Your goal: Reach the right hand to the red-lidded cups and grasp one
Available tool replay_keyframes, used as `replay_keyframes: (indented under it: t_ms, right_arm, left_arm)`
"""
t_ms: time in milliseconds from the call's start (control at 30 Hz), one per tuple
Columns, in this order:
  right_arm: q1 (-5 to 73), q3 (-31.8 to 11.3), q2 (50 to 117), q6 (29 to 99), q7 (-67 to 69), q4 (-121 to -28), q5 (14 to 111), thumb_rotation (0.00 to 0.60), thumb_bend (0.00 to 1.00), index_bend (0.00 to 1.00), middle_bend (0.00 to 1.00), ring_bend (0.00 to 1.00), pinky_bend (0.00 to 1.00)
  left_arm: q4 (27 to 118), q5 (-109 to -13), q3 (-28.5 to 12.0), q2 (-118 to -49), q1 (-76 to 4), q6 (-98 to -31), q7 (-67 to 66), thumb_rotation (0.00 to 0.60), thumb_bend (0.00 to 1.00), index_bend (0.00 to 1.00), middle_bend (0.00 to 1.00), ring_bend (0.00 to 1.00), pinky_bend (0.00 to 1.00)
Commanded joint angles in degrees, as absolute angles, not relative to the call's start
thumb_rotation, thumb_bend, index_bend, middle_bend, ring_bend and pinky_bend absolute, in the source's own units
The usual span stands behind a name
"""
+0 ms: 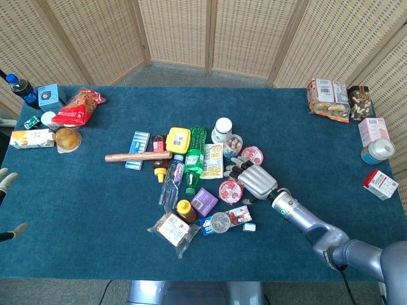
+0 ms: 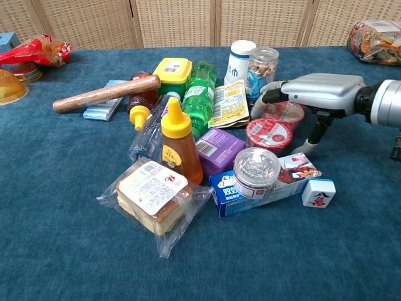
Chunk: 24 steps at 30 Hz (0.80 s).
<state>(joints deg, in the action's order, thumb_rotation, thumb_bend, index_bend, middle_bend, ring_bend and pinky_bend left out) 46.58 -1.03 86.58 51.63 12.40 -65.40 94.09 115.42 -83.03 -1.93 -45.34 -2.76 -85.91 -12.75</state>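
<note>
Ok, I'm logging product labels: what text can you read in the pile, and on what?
Nothing reads clearly.
blue box: white characters, too blurred.
white tile: red and dark marks, unreadable.
sandwich pack: label print too small.
red-lidded cups: lid print blurred.

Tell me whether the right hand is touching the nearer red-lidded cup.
Cannot tell. In the chest view the right hand hangs over the red-lidded cup, but neither view plainly shows contact or a gap.

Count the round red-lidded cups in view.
3. One round red-lidded cup sits just in front of the right hand; another lies under the hand, and a third just behind it. More could be hidden beneath the hand.
</note>
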Motion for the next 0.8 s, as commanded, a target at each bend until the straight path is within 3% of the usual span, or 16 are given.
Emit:
replay_keyframes:
  t_ms: [33, 233, 800]
  right_arm:
    - [46.4, -0.4, 86.4, 52.5, 13.2, -65.4, 94.6, 0.6, 0.0, 0.44, 0.51, 0.25, 0.39]
    - [45.8, -0.3, 85.2, 54.2, 14.3, -66.7, 94.4, 0.6, 0.0, 0.49, 0.58, 0.34, 0.51]
    - [42.8, -3.6, 73.7, 58.5, 7.3, -80.9, 89.7, 0.6, 0.0, 0.5, 0.59, 0.35, 0.51]
  left_arm:
    - [115.5, -83.2, -1.9, -45.4, -2.8, -85.9, -12.8, 0.6, 0.01, 0.1, 0.0, 0.0, 0.0]
    - [115.7, -83.5, -1.8, -45.3, -2.6, -86.2, -12.9, 0.6, 0.01, 0.1, 0.0, 0.0, 0.0]
    - [116.1, -84.5, -1.4, -45.3, -2.9, -85.7, -12.4, 0.6, 0.02, 0.1, 0.0, 0.0, 0.0]
